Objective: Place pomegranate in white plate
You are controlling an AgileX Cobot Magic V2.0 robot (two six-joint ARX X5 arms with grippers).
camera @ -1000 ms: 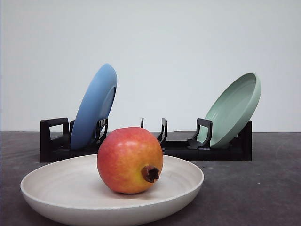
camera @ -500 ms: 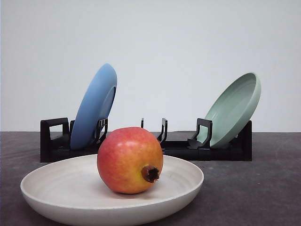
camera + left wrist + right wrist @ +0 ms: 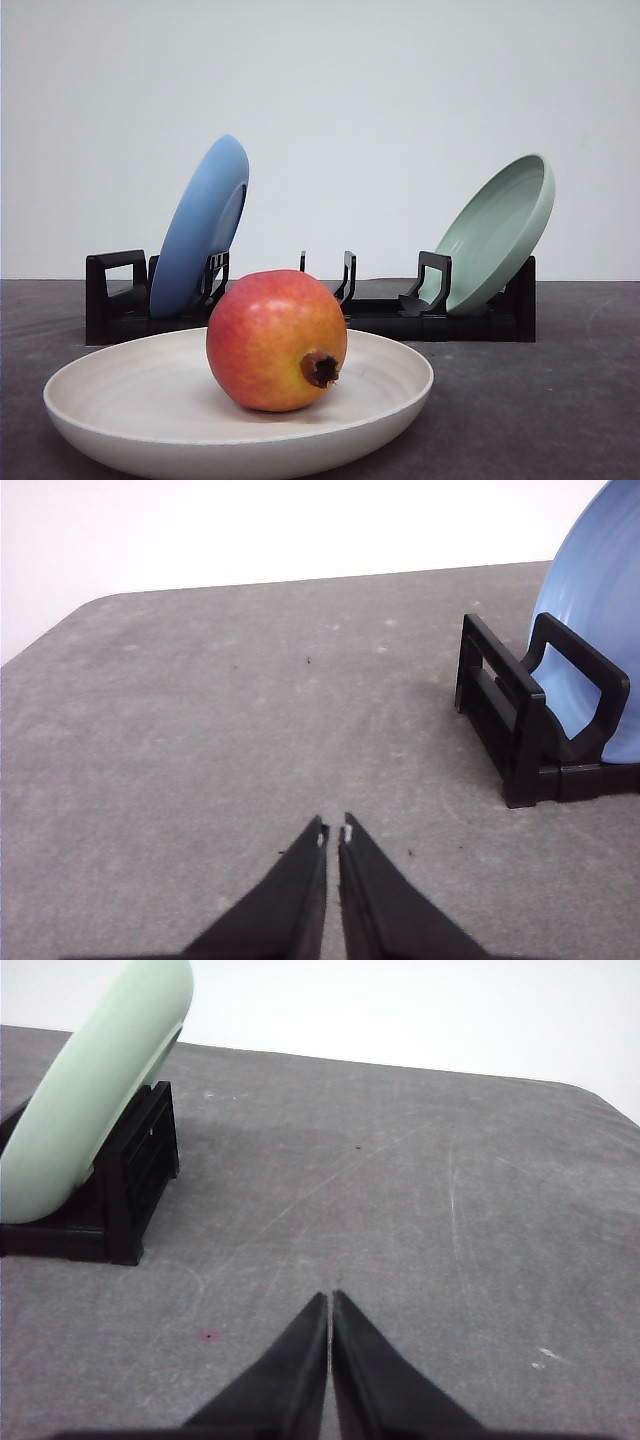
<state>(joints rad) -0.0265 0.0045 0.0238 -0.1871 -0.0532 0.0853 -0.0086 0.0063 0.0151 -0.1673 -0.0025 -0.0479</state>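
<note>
The pomegranate (image 3: 276, 340) sat in the white plate (image 3: 130, 395), well clear of both grippers, left (image 3: 333, 832) and right (image 3: 329, 1300), each closed on nothing, so the job looked finished, needing no further move.

Open desk (image 3: 580, 400) at lower right of front view; black rack (image 3: 300, 315) with tilted plates across mid-frame.
</note>
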